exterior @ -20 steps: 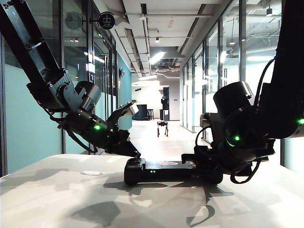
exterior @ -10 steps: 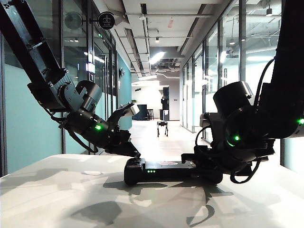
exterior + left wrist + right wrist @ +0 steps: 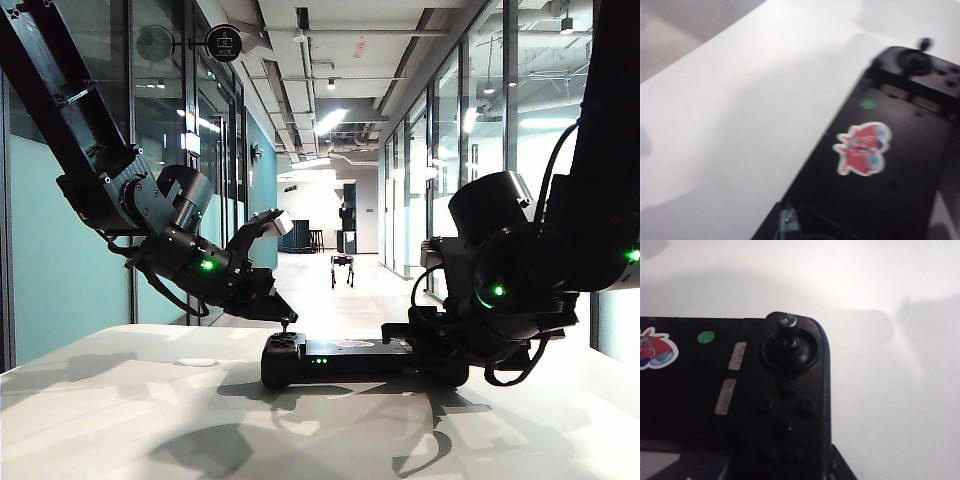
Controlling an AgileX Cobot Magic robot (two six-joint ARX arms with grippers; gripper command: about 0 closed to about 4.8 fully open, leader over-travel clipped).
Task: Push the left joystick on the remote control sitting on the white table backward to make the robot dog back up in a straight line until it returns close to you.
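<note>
The black remote control (image 3: 350, 357) lies on the white table (image 3: 150, 420). Its left joystick (image 3: 286, 326) stands up thin from the left lobe. My left gripper (image 3: 283, 312) hangs shut just above the stick's knob, tip pointing down at it; contact cannot be made out. The left wrist view looks along the remote control (image 3: 910, 135) to the twin stick (image 3: 924, 45) at its far end. My right gripper (image 3: 440, 345) is shut on the remote's right lobe, whose own stick (image 3: 788, 322) shows in the right wrist view. The robot dog (image 3: 342, 268) stands small, far down the corridor.
A red sticker (image 3: 860, 150) and a green dot (image 3: 867, 104) mark the remote's middle panel. Glass walls (image 3: 420, 180) line both sides of the corridor floor (image 3: 340, 300). Both arms' bulky wrists hang low over the table on either side of the remote.
My left gripper's tip has lifted slightly off the remote's left lobe, and the left joystick now shows below it. The right arm, the remote and the robot dog look unmoved.
</note>
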